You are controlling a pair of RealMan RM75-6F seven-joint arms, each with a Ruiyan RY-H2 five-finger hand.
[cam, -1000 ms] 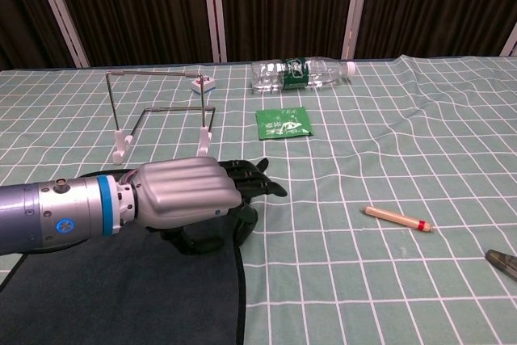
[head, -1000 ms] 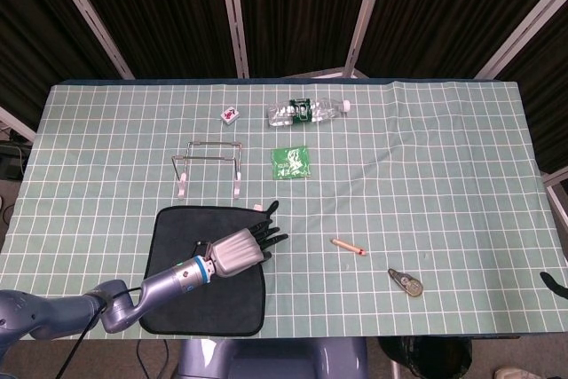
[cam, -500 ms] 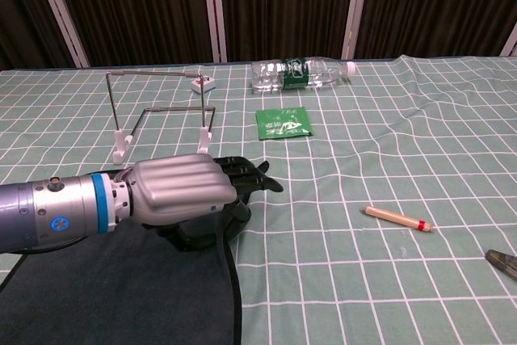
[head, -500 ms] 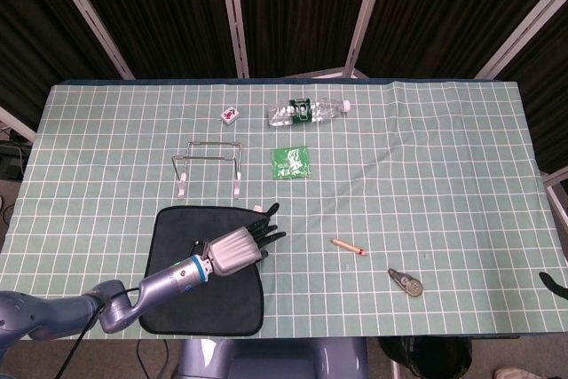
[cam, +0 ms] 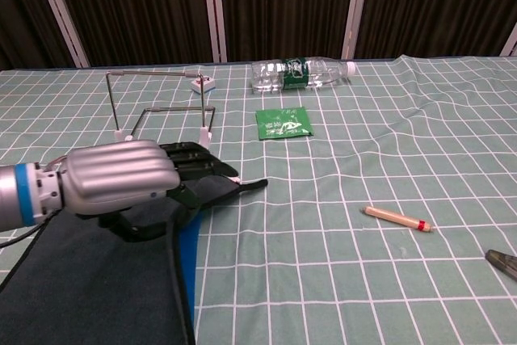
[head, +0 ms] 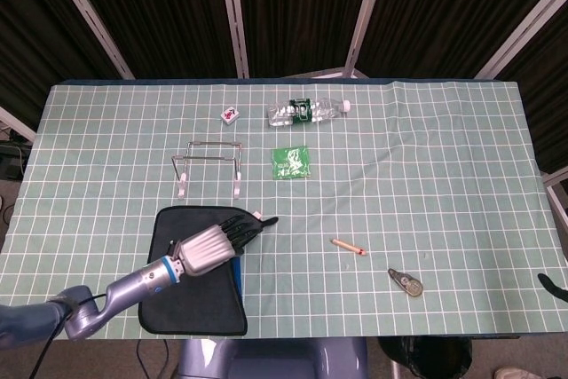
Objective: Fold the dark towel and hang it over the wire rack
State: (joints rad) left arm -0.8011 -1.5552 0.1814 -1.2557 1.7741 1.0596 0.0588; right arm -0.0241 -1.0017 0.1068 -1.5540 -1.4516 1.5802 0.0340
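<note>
The dark towel (head: 191, 295) (cam: 89, 280) lies at the table's front left. Its right edge is lifted and drawn leftward, showing a blue strip along the turned edge in the chest view. My left hand (head: 206, 248) (cam: 121, 177) grips that far right corner, its dark fingers curled into the cloth. The wire rack (head: 238, 175) (cam: 153, 74) stands upright just beyond the towel, apart from the hand. A dark tip (head: 549, 282) at the right edge of the head view may be my right hand; how it is held is hidden.
A plastic bottle (head: 306, 111) (cam: 299, 74) lies at the back. A green packet (head: 290, 161) (cam: 283, 122) sits right of the rack, a small white tile (head: 230, 114) behind it. A pencil (head: 349, 246) (cam: 396, 219) and a correction-tape dispenser (head: 406, 283) lie front right.
My left hand has drawn back to the left with the towel's right edge. The towel has become narrower and its blue underside has come into sight.
</note>
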